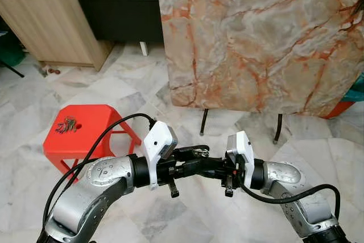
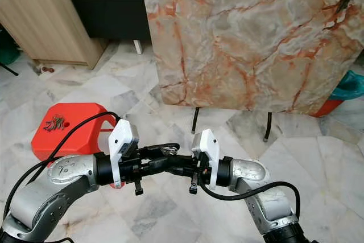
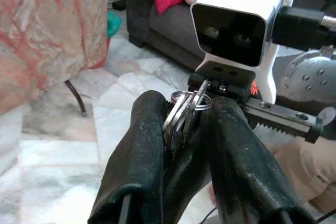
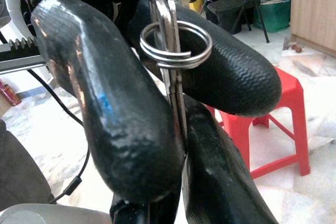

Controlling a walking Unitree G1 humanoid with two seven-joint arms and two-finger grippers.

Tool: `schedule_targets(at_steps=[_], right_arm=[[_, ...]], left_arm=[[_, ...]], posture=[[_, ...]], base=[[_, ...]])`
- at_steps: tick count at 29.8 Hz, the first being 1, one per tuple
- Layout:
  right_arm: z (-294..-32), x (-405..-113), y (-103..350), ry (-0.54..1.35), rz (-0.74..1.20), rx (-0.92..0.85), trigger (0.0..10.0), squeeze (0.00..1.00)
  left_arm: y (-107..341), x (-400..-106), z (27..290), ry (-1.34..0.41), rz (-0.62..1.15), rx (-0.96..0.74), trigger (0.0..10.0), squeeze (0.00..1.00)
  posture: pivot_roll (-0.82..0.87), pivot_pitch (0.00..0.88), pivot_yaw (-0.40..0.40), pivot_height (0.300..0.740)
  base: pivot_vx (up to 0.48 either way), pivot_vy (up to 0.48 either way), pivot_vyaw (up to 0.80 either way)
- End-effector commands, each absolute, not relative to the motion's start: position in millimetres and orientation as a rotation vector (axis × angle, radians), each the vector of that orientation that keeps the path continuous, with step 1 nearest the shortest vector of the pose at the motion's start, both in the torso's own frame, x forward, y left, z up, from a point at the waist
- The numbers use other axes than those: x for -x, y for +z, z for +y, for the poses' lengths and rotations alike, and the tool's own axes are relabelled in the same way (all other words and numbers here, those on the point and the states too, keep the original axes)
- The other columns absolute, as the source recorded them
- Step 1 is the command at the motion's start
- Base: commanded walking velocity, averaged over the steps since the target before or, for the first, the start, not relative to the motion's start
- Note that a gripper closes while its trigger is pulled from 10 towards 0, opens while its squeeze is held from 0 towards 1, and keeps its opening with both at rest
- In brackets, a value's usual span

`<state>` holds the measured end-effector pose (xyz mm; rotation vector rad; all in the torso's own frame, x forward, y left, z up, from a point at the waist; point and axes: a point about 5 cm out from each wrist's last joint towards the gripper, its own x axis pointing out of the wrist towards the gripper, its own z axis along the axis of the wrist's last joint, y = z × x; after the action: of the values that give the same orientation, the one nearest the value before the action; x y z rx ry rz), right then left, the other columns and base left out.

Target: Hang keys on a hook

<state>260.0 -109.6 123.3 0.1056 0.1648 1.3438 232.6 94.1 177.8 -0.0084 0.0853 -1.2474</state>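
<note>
Left eye view: both grippers meet in front of the marble board (image 1: 261, 38), left gripper (image 1: 196, 153) open around the keys and right gripper (image 1: 190, 169) clenched on them. A red stool (image 1: 85, 132) holds another key bunch (image 1: 67, 124). Left wrist view: 2 fingers (image 3: 136, 150) stand open around the keys. Right wrist view: 2 fingers pinch the keys.

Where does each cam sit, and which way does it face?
Left eye: head, looking down; both arms, grippers meeting on the keys, red stool, marble board.
Right eye: same scene, stereo twin.
Left wrist: along left gripper toward right wrist camera.
Right wrist: along right gripper toward the stool.
Shared: keys pinched by the right gripper only.
</note>
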Motion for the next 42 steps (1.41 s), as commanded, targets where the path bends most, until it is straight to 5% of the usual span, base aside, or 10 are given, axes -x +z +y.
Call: schedule_targets(at_steps=[1,15,42], right_arm=[[-113,-264,130,1.295,0.130,-0.104,0.0,0.00],[-113,-265,130,1.291,0.130,-0.104,0.0,0.00],[-111,-262,125,1.302,0.150,-0.097,0.0,0.00]], left_arm=[[181,-223,90,-1.320,0.085,0.045,10.0,0.00],[176,-228,101,-1.288,0.125,-0.045,10.0,0.00],[200,-235,104,-1.253,0.004,0.046,10.0,0.00]], posture=[[0.14,0.178,0.050,0.740],[0.14,0.175,0.052,0.740],[0.14,0.181,0.049,0.740]], base=[[0.000,0.000,0.00],[0.000,0.000,0.00],[0.000,0.000,0.00]])
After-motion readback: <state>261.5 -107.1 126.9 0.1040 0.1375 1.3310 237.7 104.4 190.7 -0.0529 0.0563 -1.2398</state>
